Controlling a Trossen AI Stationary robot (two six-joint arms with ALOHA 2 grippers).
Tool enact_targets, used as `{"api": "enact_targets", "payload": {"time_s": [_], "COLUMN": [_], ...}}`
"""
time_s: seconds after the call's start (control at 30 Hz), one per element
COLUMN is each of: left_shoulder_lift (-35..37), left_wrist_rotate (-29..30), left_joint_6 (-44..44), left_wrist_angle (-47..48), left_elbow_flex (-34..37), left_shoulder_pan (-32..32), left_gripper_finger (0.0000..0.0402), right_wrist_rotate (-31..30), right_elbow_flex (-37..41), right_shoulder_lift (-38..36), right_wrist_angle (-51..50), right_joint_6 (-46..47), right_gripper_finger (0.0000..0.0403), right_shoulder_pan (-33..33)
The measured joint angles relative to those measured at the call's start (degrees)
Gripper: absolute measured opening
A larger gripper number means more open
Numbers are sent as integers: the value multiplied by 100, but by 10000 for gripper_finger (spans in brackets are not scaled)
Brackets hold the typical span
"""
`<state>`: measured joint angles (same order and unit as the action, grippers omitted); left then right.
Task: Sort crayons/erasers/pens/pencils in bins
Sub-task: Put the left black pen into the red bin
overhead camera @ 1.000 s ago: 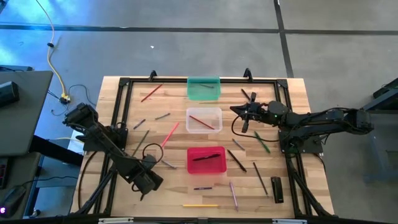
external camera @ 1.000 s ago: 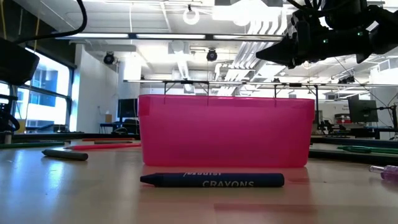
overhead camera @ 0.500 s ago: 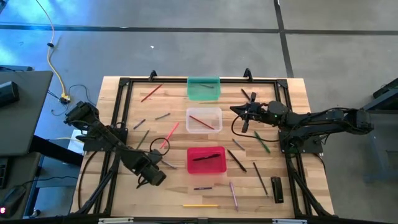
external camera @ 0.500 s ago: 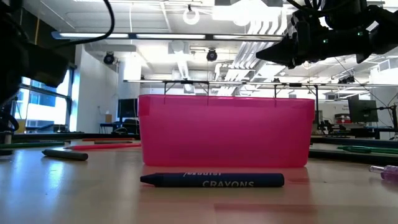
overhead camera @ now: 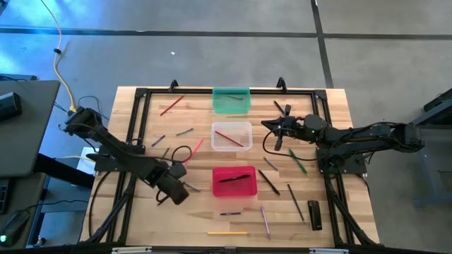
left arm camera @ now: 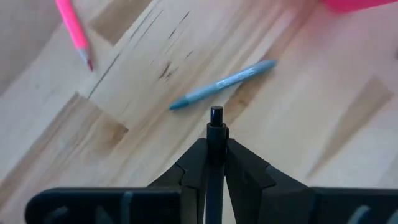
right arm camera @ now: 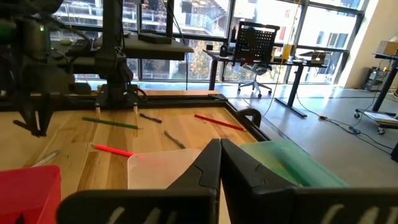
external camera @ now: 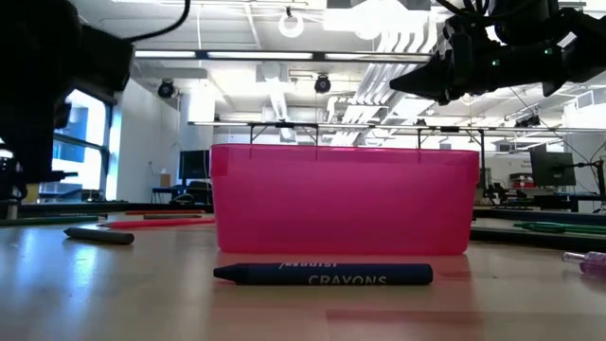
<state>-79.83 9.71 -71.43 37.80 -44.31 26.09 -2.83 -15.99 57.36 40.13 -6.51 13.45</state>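
Observation:
Three bins stand in a row down the table's middle: teal (overhead camera: 231,100), clear (overhead camera: 232,135) and red (overhead camera: 234,181). Pens, pencils and crayons lie scattered around them. My left gripper (overhead camera: 174,190) hovers left of the red bin, pointing steeply down, shut on a black pen (left arm camera: 216,124). A grey-blue stick (left arm camera: 222,84) and a pink pencil (left arm camera: 73,31) lie flat on the wood below it. My right gripper (overhead camera: 272,127) hangs level and shut, with nothing in it, right of the clear bin. My left gripper pinches the black pen between its two fingers (left arm camera: 239,163), which come from above and slant down. The pen lies along the fingers. Its blunt end (left arm camera: 216,113) pokes out past their tips, over the wood near the grey-blue stick.
A blue crayon (external camera: 322,275) lies in front of the red bin (external camera: 346,199) near the table's front edge. A black frame rail (overhead camera: 134,141) runs along the table's sides. A dark block (overhead camera: 314,214) lies at the near right. Bare wood shows left of the bins.
My left gripper has risen and moved toward the table's far edge and the red bin, rolling about its own axis as it went. Its elbow has swung out to the table's left. My right arm has kept still.

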Motion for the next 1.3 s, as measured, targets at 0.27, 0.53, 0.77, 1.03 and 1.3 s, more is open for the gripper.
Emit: {"api": "enact_targets", "payload": {"time_s": [0.27,0.53,0.77,1.03,1.3], "left_shoulder_lift": [704,1248,1249,801,-36], "left_wrist_rotate": [701,1328,1221,525,-306], "left_joint_6": [482,1526,2964,4083,4463], "left_wrist_angle": [-69,-1017,-2399,-3822,-5327], "left_elbow_flex": [-9,-11,-13,-17,-20], "left_shoulder_pan": [2,-274,-933,-1713,-2206], "left_gripper_finger": [41,30,23,22,21], "right_wrist_rotate": [0,-1,0,0,0], "right_elbow_flex": [0,0,0,0,0], "right_shoulder_lift": [0,0,0,0,0], "right_wrist_angle": [-4,21,27,25,-4], "right_joint_6": [-1,0,0,0,0], "right_gripper_finger": [0,0,0,0,0], "right_shoulder_pan": [1,2,0,1,2]}}
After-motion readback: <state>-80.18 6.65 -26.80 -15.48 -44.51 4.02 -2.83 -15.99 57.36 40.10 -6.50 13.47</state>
